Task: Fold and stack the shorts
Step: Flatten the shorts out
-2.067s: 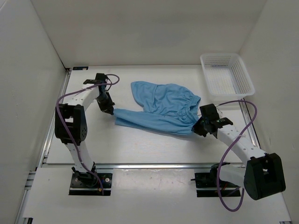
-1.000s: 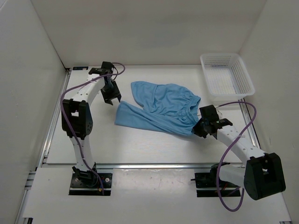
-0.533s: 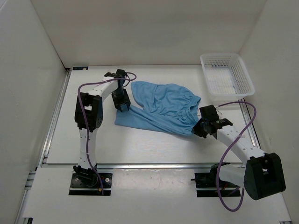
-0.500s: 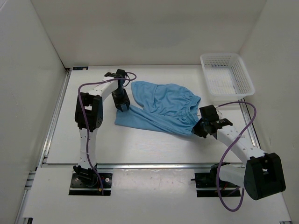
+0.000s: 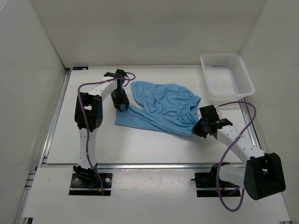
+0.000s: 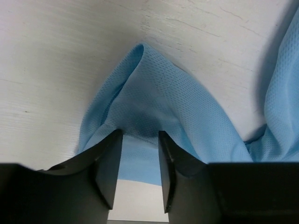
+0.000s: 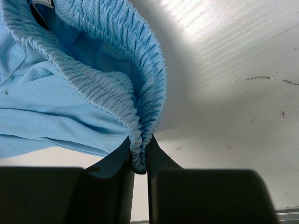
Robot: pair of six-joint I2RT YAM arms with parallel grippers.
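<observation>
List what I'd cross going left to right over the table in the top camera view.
The left claw at the cloth's left end → shorts → right claw pinching the waistband → basket at the far right corner.

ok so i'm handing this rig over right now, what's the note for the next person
Left gripper: jaws apart, straddling a raised fold at the left end of the shorts, not pinched yet.
Right gripper: shut on the gathered waistband at the right end.
Shorts lie on the table, partly doubled over; white basket sits at the far right corner.
Done: both ends reached.
Left: close the left grip, finish the fold, stack.
</observation>
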